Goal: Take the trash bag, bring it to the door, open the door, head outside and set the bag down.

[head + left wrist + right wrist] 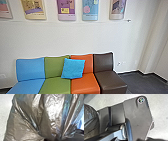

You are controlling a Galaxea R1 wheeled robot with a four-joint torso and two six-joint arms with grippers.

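The trash bag [50, 112], dark, shiny and creased, is large and close in the left wrist view. Its folds draw together into a tight gather at my left gripper [53, 139], which is shut on the bag. Part of the same dark bag [89, 121] shows in the right wrist view, beside the robot's base. How my right gripper stands cannot be made out.
A row of joined seats in blue [31, 70], green, orange and dark brown [103, 62] stands along a white wall, with a blue cushion [73, 68] on it. Posters hang above. Dark floor [142, 82] lies right of the seats.
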